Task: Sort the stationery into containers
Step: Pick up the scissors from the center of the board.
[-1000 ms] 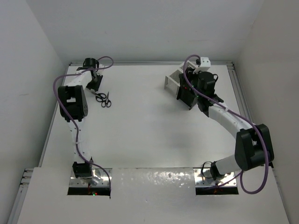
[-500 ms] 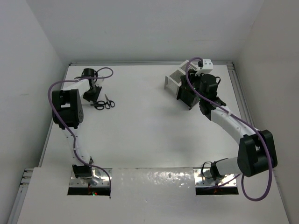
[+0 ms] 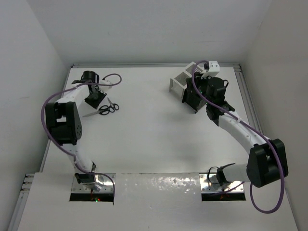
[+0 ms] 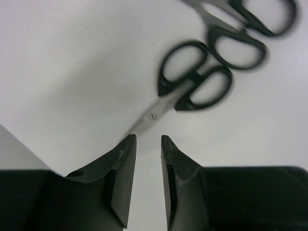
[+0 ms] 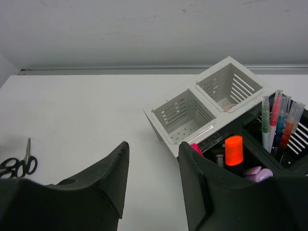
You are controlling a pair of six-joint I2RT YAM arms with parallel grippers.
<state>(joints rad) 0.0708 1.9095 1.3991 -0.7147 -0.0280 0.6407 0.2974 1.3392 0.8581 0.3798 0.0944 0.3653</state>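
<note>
So the left gripper (image 4: pixel 147 139) has its fingers nearly together, just a slim gap, and a scissors (image 4: pixel 192 82) blade tip sits right at the fingertips. Can't tell if it's pinched. The right gripper (image 5: pixel 153 149) is spread apart, holding nothing, with the white box (image 5: pixel 161 130) and black box (image 5: pixel 299 139) just beyond its fingers, off to the right.

bright even overhead light, soft faint shadows, speckly glare on the front panel (image 3: pixel 159 185), scissors (image 4: pixel 191 83) smeared with blur in left wrist view, right wrist view crisp
</note>
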